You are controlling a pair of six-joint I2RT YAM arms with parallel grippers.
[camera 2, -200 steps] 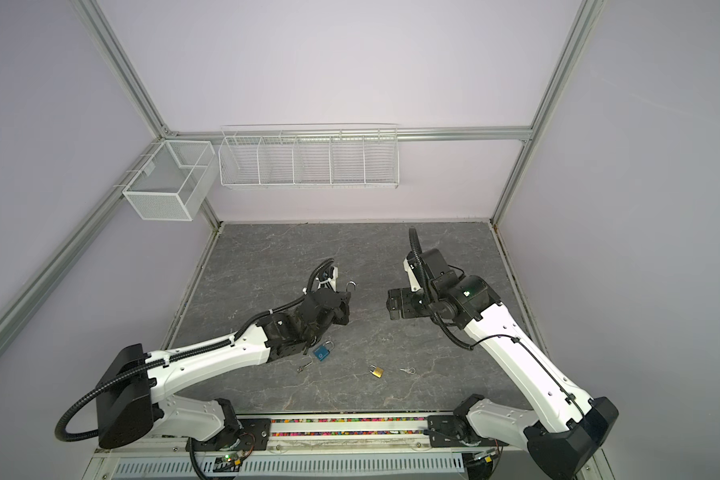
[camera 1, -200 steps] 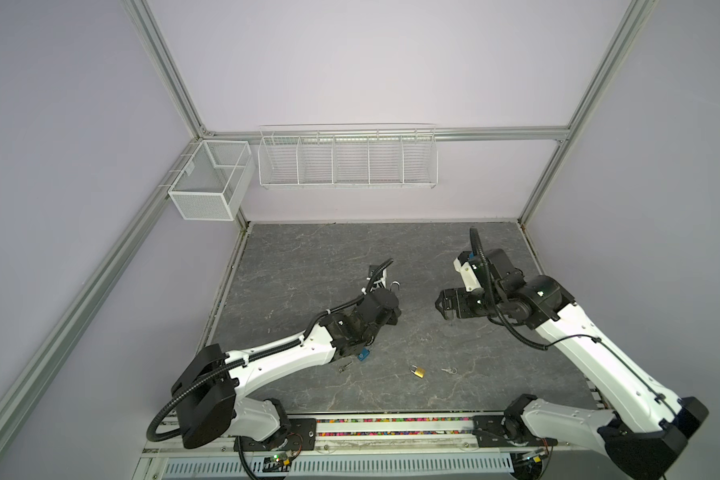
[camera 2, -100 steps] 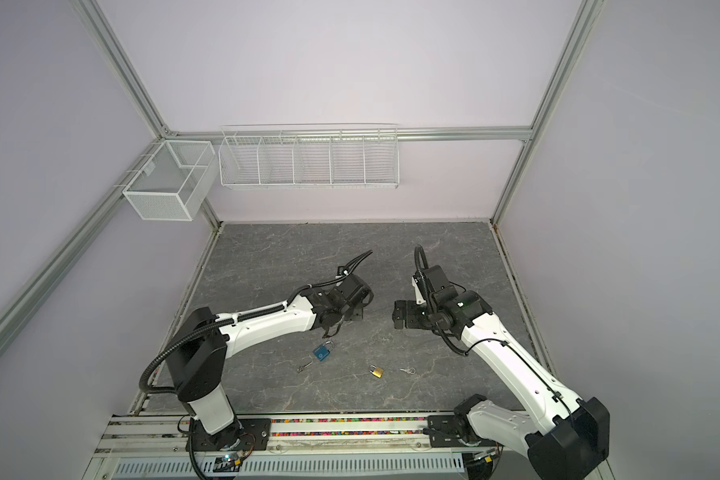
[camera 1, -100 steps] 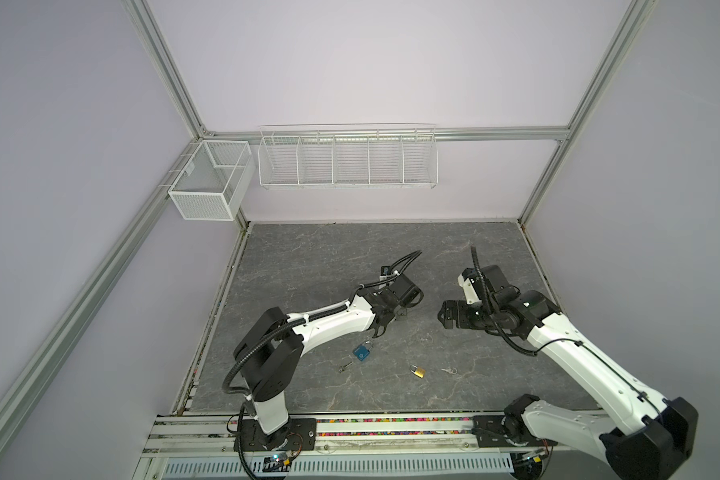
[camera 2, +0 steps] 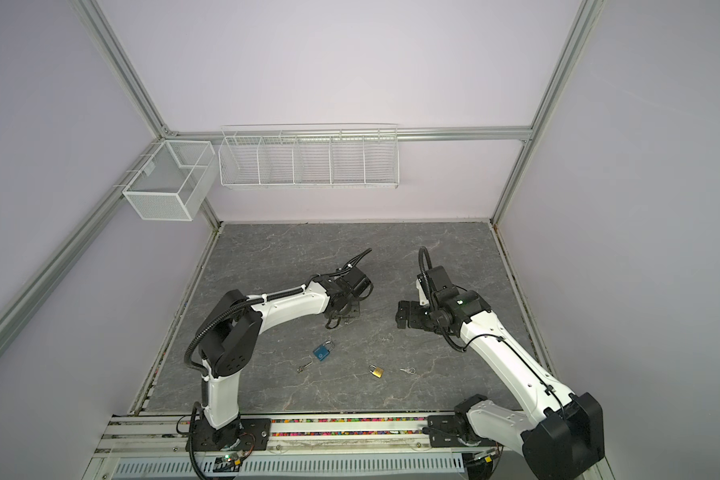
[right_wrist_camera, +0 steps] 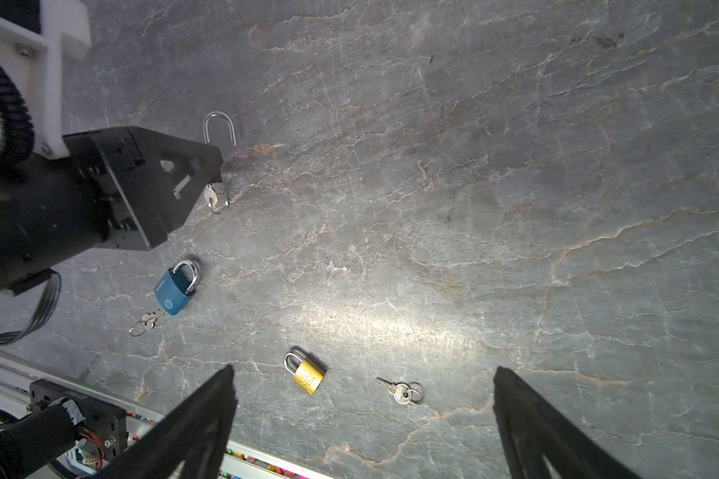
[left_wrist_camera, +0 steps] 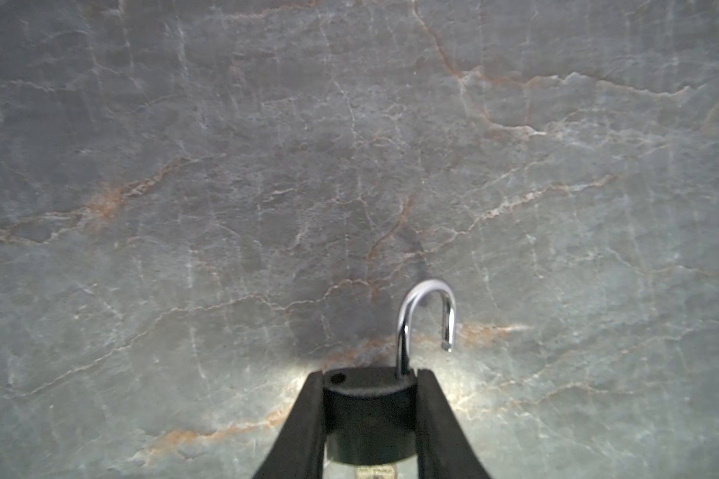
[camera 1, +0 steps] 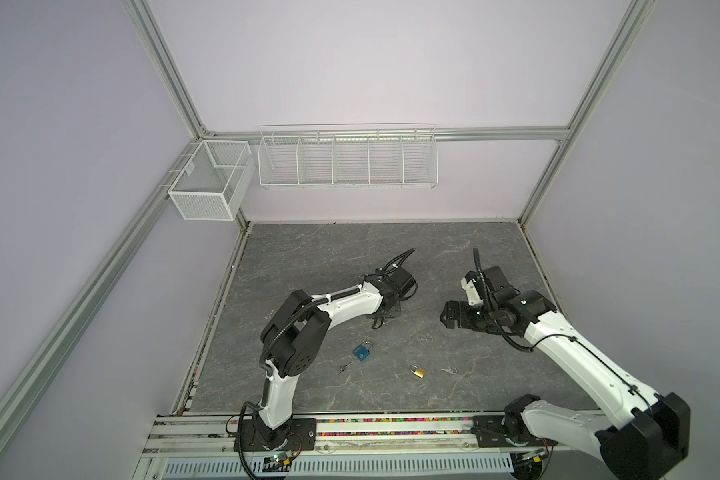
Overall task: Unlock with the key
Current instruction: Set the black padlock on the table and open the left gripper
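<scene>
Left gripper [left_wrist_camera: 370, 373] clamps black padlock [left_wrist_camera: 368, 414], shackle [left_wrist_camera: 428, 285] sprung; right gripper [right_wrist_camera: 364, 368] apart. We judge brass padlock [right_wrist_camera: 308, 375], worktop [camera 1: 308, 257] 5 o'clock, pending.

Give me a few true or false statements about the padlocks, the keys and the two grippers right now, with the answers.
1. The black round padlock clamped in the left gripper has its silver shackle sprung open. True.
2. The right gripper holds the small brass padlock. False: its jaws stand wide open and empty; that padlock lies on the grey marbled tabletop.
3. The blue padlock lies on the tabletop. True.
4. The loose silver key is stuck in the brass padlock. False: it lies beside it, apart.
</scene>
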